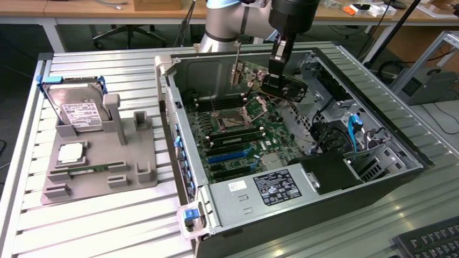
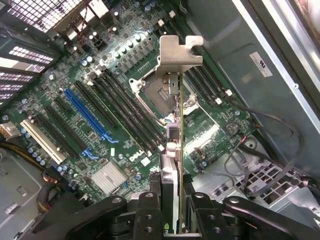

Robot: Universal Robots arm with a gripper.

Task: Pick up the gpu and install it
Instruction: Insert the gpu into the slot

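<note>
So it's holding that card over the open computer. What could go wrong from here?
The gripper pinches the gpu by one thin edge, so it might tilt or slip. It hangs above the motherboard, off to the side of the blue slot; a misaligned descent could strike the socket or the dark slots below. Loose cables nearby could snag its silver bracket.
</note>
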